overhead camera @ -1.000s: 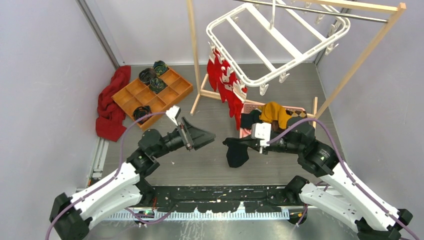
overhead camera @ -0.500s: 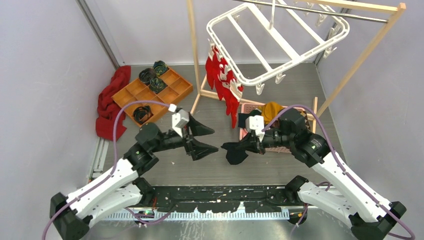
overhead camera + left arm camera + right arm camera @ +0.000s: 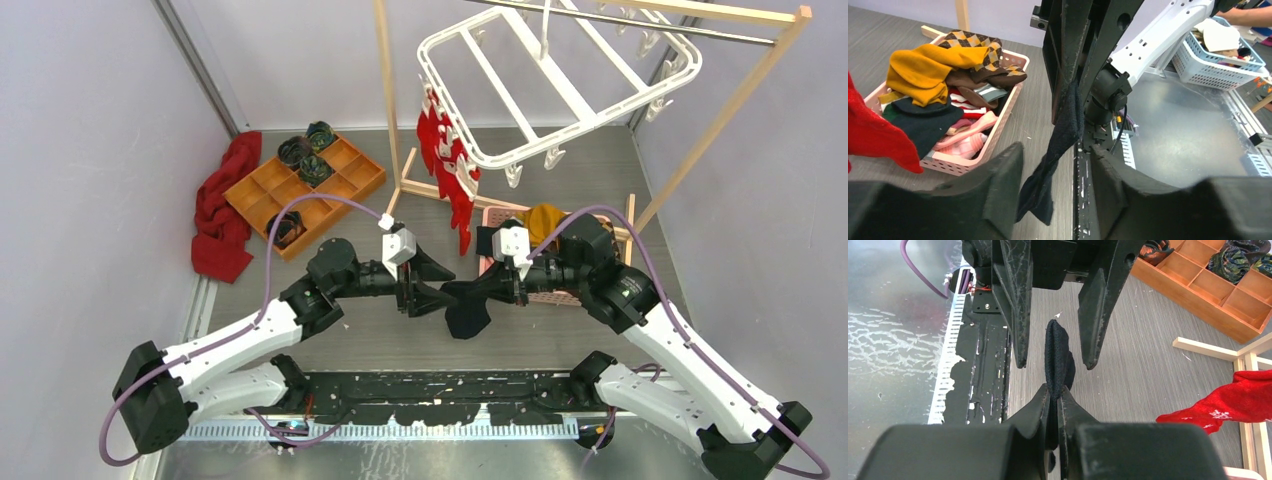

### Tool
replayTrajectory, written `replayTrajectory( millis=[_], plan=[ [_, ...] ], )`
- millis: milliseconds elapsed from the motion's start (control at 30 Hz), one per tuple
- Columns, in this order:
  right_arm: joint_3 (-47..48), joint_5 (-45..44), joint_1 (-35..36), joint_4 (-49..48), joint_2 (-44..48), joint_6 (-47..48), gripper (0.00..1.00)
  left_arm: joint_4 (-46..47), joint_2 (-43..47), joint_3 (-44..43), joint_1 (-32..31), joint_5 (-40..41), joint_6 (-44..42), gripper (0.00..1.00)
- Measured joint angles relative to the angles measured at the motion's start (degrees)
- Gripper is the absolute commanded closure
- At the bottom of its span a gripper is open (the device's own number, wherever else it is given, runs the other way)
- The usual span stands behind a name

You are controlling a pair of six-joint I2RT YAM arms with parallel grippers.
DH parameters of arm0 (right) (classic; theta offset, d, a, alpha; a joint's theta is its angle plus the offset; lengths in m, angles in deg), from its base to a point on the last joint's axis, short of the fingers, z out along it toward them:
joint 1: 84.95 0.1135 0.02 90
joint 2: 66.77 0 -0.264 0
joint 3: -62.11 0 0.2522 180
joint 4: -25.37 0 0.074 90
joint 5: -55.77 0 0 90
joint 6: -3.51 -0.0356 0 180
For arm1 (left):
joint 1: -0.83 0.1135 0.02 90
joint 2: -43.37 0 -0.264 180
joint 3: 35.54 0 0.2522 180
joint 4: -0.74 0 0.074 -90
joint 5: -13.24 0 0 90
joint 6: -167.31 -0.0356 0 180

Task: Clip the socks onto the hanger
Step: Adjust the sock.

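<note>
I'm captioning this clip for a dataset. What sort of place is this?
Likely a robot lab cell staged for laundry practice: grey panel walls close in the table, a white clip hanger hangs on a wooden rack, and a pink basket holds loose socks.

Tally: arms, socks, containers.
Arms: two, one gripper apiece: left gripper [image 3: 447, 290], right gripper [image 3: 480, 290]. White hanger [image 3: 560, 80]: one. Wooden rack [image 3: 385, 110]: one. Black sock [image 3: 468, 315] out of the basket: one. Pink basket [image 3: 993, 140]: one; in it one mustard-yellow sock [image 3: 923, 70], argyle socks [image 3: 980, 45] one or two, rest too tangled to count. Red socks [image 3: 445, 165] on the hanger: several, overlapping, no firm number. Wooden tray [image 3: 365, 180]: one, with four dark rolled bundles [image 3: 295, 150]. Red cloth [image 3: 222, 205]: one. Light blue mesh basket [image 3: 1198, 62]: one.
</note>
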Motion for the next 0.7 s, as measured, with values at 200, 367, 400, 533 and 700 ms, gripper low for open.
replayTrajectory(
  millis=[200, 367, 400, 533, 700],
  plan=[
    [0.0, 0.1, 0.0, -0.4, -0.1, -0.4, 0.91, 1.4, -0.3, -0.1, -0.1, 0.1, 0.1, 0.99],
    [0.0, 0.2, 0.0, -0.9, -0.2, -1.4, 0.65, 3.6, -0.3, -0.1, -0.1, 0.9, 2.2, 1.00],
    [0.0, 0.2, -0.2, -1.1, -0.1, -1.7, 0.58, 4.6, -0.3, 0.0, -0.1, 1.4, 3.1, 1.00],
    [0.0, -0.1, -0.9, -1.9, 0.4, -3.4, 0.40, 10.1, 1.2, 2.6, -0.1, 4.2, 7.6, 1.00],
    [0.0, -1.5, -2.1, -5.1, 3.6, -6.3, 0.40, 13.9, 3.2, 4.1, -0.1, 7.3, 11.8, 1.00]
  ],
)
